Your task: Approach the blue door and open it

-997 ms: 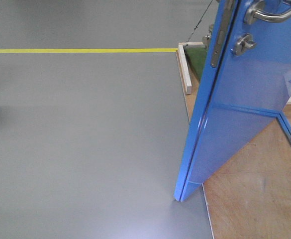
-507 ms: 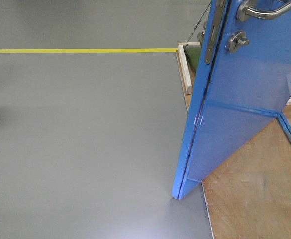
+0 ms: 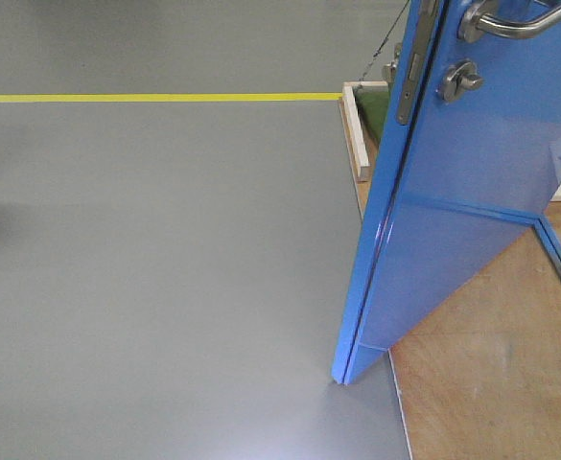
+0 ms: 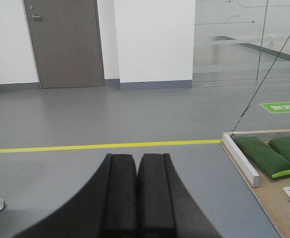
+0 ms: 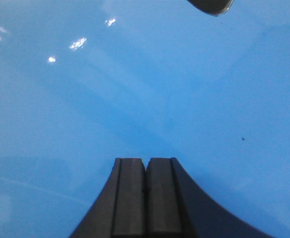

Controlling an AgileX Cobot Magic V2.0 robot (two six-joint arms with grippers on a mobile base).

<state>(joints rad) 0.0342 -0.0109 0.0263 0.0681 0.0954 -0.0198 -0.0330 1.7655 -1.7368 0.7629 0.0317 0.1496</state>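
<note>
The front view shows the blue door [image 3: 472, 192] ajar at right, with its lever handle [image 3: 515, 21] above the round lock [image 3: 457, 80]. The right end effector [image 5: 145, 166], pads together and empty, faces glossy blue. The left end effector [image 4: 137, 163], likewise closed, overlooks a yellow floor line [image 4: 110, 146] and green sandbags [image 4: 263, 156].

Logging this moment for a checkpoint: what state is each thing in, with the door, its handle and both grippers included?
Glossy blue door: swung open, latch edge showing.
Silver metal lever handle: roughly level, ungripped.
Left gripper: shut, empty.
Right gripper: shut, empty, facing that door.
Grey-brown background door: closed.
</note>
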